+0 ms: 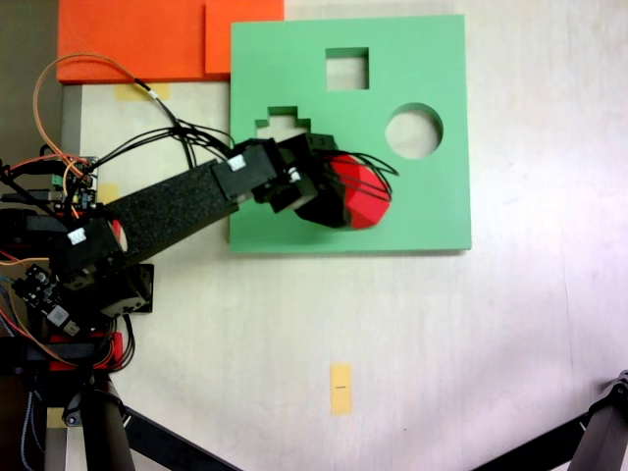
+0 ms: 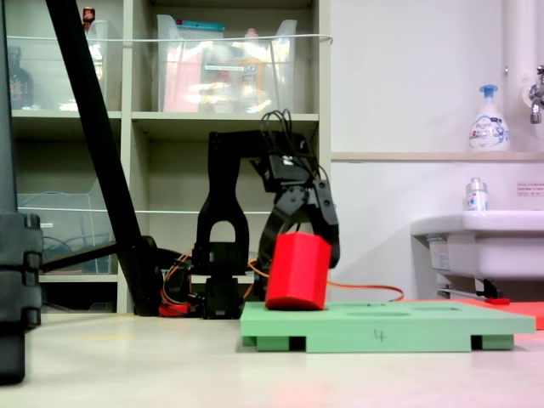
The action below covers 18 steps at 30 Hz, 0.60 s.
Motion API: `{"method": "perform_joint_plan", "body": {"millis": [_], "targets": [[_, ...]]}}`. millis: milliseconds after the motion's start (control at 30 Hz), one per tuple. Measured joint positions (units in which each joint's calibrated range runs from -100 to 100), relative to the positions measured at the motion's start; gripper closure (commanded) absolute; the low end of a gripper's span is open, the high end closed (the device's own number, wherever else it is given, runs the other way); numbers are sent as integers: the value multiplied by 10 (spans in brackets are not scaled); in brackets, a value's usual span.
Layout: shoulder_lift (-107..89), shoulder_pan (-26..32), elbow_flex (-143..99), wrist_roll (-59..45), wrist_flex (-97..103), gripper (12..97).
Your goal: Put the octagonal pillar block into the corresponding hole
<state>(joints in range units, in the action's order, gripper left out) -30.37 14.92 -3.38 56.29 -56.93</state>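
over the green board (image 1: pixel 432 211), at about 7 o'clock from its centre in the top-down fixed view, the tool (image 1: pixel 345 196) is clamped on the red block (image 1: pixel 361 188). side fixed view confirms it: black fingers (image 2: pixel 327 223) straddle the block (image 2: pixel 297 271) from above, one each side, touching it. block is tilted, top leaning toward 1 o'clock in the side view, its lower edge at or just touching the board's (image 2: pixel 408 327) top face; can't tell if any part has dropped into a cut-out.

octagonal hole: can't see it in either fixed view, block and tool cover that part of the board. visible cut-outs from above: square one (image 1: pixel 347 69) at 12 o'clock of the block, round one (image 1: pixel 413 130) at 1 o'clock, stepped cross-like one (image 1: pixel 282 125) at 10 o'clock, partly covered by the arm (image 1: pixel 177 208).

arm reaches in from 8 o'clock of the frame in the top-down view, cables (image 1: pixel 177 132) looping above it. orange foam sheets (image 1: pixel 137 39) sit at 10 o'clock, touching the board's top-left corner. small yellow tape mark (image 1: pixel 340 389) on the surface (image 1: pixel 510 334) at 6 o'clock, well apart from the board.
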Motion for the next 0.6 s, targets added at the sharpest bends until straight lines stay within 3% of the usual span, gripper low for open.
{"method": "perform_joint_plan", "body": {"millis": [600], "targets": [[-37,3,-13,-1,-9,634]]}}
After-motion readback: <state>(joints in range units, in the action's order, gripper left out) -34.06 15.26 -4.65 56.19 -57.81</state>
